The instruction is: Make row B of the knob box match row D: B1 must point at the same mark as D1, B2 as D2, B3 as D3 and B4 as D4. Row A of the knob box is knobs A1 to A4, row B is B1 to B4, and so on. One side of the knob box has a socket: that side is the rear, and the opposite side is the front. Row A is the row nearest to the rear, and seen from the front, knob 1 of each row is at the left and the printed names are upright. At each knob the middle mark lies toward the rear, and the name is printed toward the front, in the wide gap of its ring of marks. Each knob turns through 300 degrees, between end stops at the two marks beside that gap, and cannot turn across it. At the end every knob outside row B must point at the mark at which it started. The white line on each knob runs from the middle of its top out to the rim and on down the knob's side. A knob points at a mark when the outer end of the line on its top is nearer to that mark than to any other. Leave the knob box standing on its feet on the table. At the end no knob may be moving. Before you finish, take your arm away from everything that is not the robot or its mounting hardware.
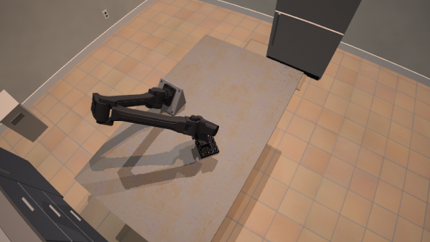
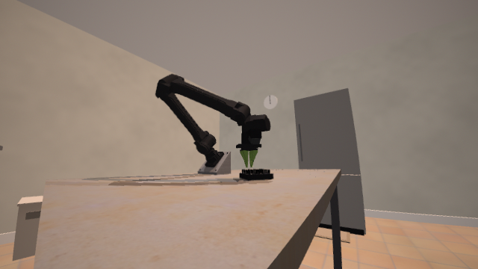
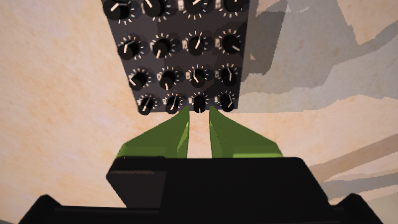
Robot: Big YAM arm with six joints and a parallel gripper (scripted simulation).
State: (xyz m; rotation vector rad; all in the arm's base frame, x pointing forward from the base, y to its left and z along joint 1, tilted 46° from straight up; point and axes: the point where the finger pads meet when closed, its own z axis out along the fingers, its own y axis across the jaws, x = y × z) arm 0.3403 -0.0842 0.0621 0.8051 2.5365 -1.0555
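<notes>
The refrigerator (image 1: pixel 304 44) (image 2: pixel 325 134) stands at one o'clock in the top view, beyond the knob box (image 1: pixel 207 149) (image 2: pixel 256 174) (image 3: pixel 175 55). The gripper (image 2: pixel 249 167) (image 3: pixel 199 112) points down above it, jaws slightly parted, grasping nothing.

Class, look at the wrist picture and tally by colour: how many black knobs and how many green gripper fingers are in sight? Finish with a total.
Black knobs: 16
Green fingers: 2
Total: 18
</notes>
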